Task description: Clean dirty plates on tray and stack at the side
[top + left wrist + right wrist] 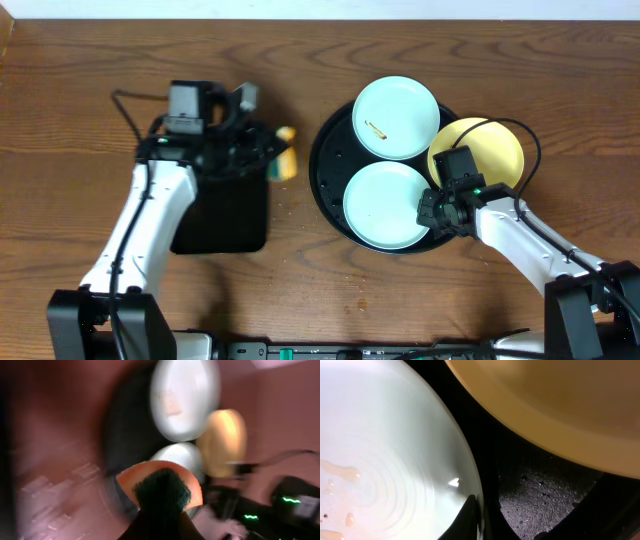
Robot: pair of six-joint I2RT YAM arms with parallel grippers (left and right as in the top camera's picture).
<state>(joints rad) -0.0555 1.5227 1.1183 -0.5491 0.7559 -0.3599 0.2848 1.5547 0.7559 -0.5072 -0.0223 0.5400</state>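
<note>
Nearest the robot, the right fingers (432, 212) are seen from overhead closed together at the right rim of the near plate (385, 205), which lies in the tray (326, 170). Whether the rim is pinched cannot be told. To the left, well apart from it, a small tray (222, 215) lies on the surface (80, 80), partly covered by the left arm. Just beyond it, the left fingers (262, 155) are clamped on a sponge (286, 163). The yellow plate (480, 150) is propped on the tray's right rim, just behind the right fingers, and a cable (525, 135) is arched over it. Farthest off, the far plate (396, 118) rests in the tray, meeting the near plate, and a brown smear (375, 130) is seen on it.

Only in the right wrist view are pale streaks and droplets (340, 472) shown on the near plate (395, 435), along with specks on the tray's floor (540, 492) and a dark fingertip (470, 512) at the plate's rim. The left wrist view is blurred. The sponge's dark face (162, 492) is shown there, with all three plates beyond it.
</note>
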